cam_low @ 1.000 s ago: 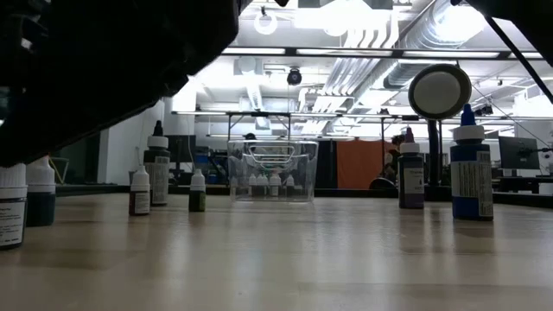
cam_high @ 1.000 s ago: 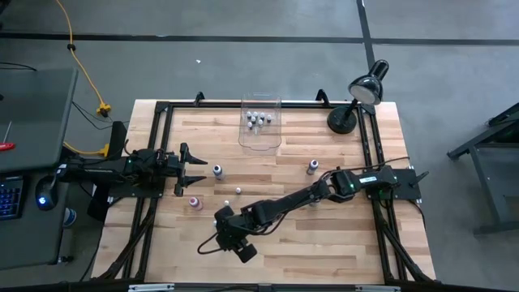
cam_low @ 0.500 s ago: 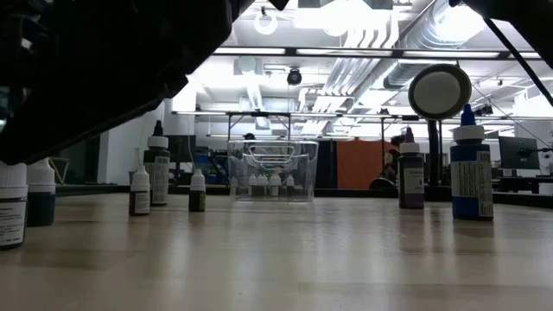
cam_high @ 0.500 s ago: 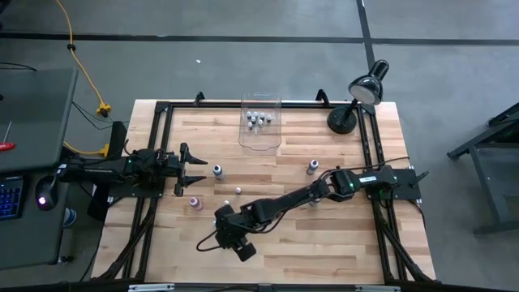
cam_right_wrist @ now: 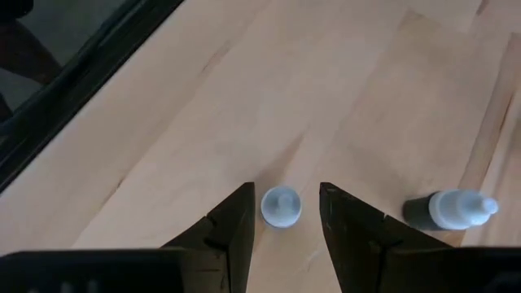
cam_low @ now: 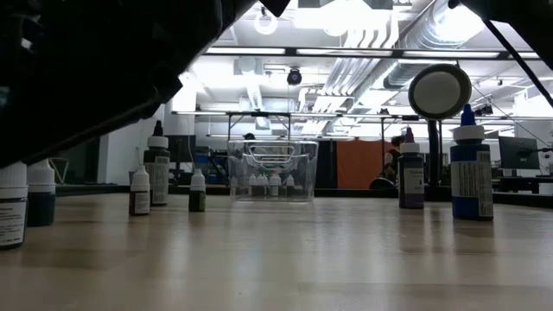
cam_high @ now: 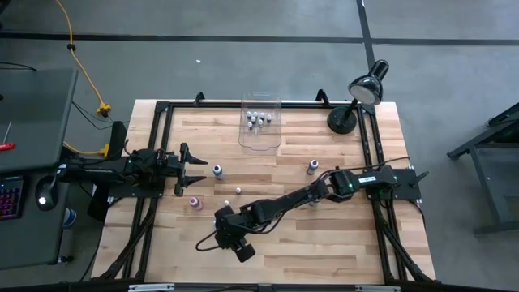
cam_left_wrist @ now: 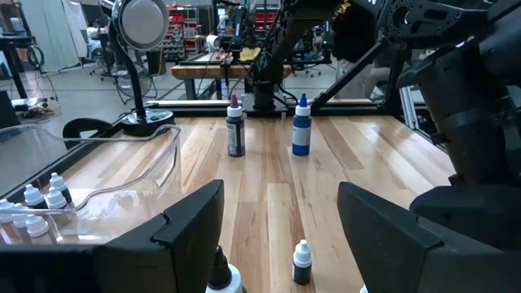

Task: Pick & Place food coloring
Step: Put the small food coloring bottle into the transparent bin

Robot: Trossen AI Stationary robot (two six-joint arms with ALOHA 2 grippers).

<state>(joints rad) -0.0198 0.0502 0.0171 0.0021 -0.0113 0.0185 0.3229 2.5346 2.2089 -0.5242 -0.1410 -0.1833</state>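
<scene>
My right gripper's [cam_right_wrist: 286,213] fingers [cam_right_wrist: 232,224] stand partly open, straddling the white cap of a small upright bottle [cam_right_wrist: 281,205] without touching it, so nothing is held; a second bottle [cam_right_wrist: 448,209] stands just beside them on the wooden table [cam_right_wrist: 342,89]. From above I see that gripper [cam_high: 224,221] reaching across to the table's near left part. My left gripper [cam_high: 195,168] waits at the left edge, its fingers [cam_left_wrist: 191,213] wide apart and empty, a bottle [cam_high: 216,170] just ahead of it. Several bottles [cam_high: 259,119] already sit in the clear bin [cam_high: 259,136] at the far side; others, such as the one near the right arm [cam_high: 311,167], are scattered on the wood.
</scene>
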